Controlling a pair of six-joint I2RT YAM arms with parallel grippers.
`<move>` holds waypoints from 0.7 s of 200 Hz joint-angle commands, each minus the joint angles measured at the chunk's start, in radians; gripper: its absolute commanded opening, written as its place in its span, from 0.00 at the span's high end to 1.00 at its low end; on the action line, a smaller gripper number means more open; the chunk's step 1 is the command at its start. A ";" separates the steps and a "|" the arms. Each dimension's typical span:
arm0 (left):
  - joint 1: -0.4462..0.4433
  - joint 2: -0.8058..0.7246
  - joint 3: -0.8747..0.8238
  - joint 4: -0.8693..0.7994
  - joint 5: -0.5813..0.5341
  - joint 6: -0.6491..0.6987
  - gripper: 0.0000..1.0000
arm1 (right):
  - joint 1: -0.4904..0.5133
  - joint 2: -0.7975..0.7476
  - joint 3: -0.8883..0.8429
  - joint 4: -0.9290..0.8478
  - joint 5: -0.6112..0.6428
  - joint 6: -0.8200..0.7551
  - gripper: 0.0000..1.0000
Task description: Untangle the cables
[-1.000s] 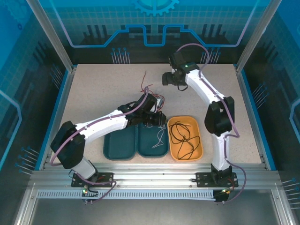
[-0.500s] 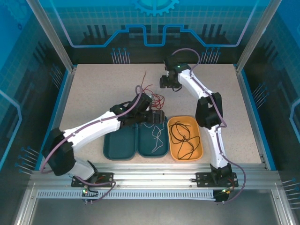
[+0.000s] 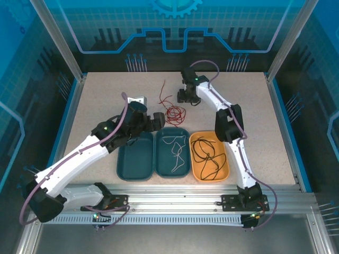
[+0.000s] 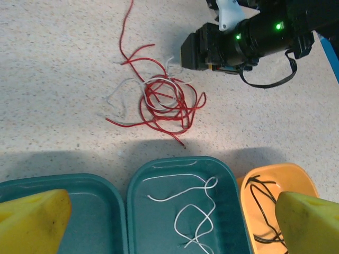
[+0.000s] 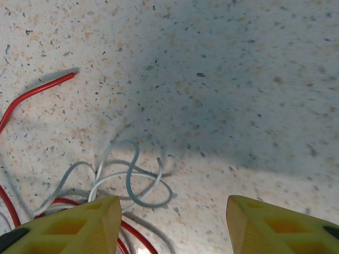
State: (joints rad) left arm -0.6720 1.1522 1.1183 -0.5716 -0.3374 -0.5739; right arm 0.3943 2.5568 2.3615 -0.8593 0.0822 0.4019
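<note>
left tool [image 3: 158, 121]: opened, withdrawn | white cable [image 3: 176, 151]: dropped into teal tray [image 3: 172, 128]

No legible text, label, brand name or number was found on any surface inspected. The one sign noted was a light blue gear emblem [image 3: 175, 5], unlettered, printed on the back panel [image 3: 222, 26] well beyond the right gripper [image 3: 180, 97] and above it in the top external view.
</note>
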 commanded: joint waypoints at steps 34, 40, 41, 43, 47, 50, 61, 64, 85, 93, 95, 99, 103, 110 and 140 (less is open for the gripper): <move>0.021 -0.053 -0.066 -0.019 -0.025 -0.016 0.01 | 0.008 0.102 0.121 -0.006 -0.053 -0.013 0.56; 0.020 -0.055 -0.070 -0.019 -0.024 -0.018 0.01 | 0.008 0.099 0.121 -0.003 -0.054 -0.015 0.58; 0.022 -0.056 -0.071 -0.019 -0.024 -0.019 0.01 | 0.009 0.099 0.121 -0.003 -0.053 -0.015 0.59; 0.022 -0.057 -0.073 -0.020 -0.024 -0.020 0.01 | 0.009 0.098 0.121 -0.002 -0.054 -0.016 0.60; 0.023 -0.058 -0.074 -0.020 -0.023 -0.024 0.01 | 0.008 0.094 0.121 0.000 -0.052 -0.018 0.61; 0.022 -0.058 -0.075 -0.020 -0.022 -0.026 0.01 | 0.008 0.092 0.121 0.000 -0.050 -0.019 0.62; 0.023 -0.064 -0.081 -0.022 -0.017 -0.030 0.01 | 0.009 0.077 0.119 0.003 -0.044 -0.028 0.66; 0.025 -0.064 -0.083 -0.022 -0.017 -0.031 0.01 | 0.009 0.074 0.117 0.004 -0.044 -0.031 0.67; 0.026 -0.070 -0.095 -0.021 -0.016 -0.041 0.01 | 0.009 0.028 0.092 0.016 -0.016 -0.050 0.72; 0.029 -0.072 -0.099 -0.016 -0.013 -0.045 0.01 | 0.009 0.009 0.078 0.024 -0.009 -0.056 0.75; 0.028 -0.072 -0.101 -0.016 -0.013 -0.046 0.01 | 0.009 0.003 0.074 0.025 -0.008 -0.059 0.75; 0.029 -0.074 -0.103 -0.013 -0.009 -0.049 0.01 | 0.009 -0.005 0.067 0.028 -0.006 -0.062 0.77; 0.030 -0.075 -0.105 -0.010 -0.006 -0.049 0.01 | 0.009 -0.014 0.060 0.032 -0.004 -0.066 0.78; 0.029 -0.075 -0.108 -0.006 -0.003 -0.050 0.01 | 0.009 -0.029 0.048 0.039 0.000 -0.070 0.81; 0.033 -0.075 -0.112 -0.005 -0.001 -0.060 0.01 | 0.009 -0.071 0.010 0.052 0.017 -0.081 0.91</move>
State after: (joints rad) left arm -0.6495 1.0981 1.0164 -0.5751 -0.3435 -0.6044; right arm 0.3943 2.5778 2.3909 -0.8303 0.0753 0.3393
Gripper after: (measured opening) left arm 0.991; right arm 0.108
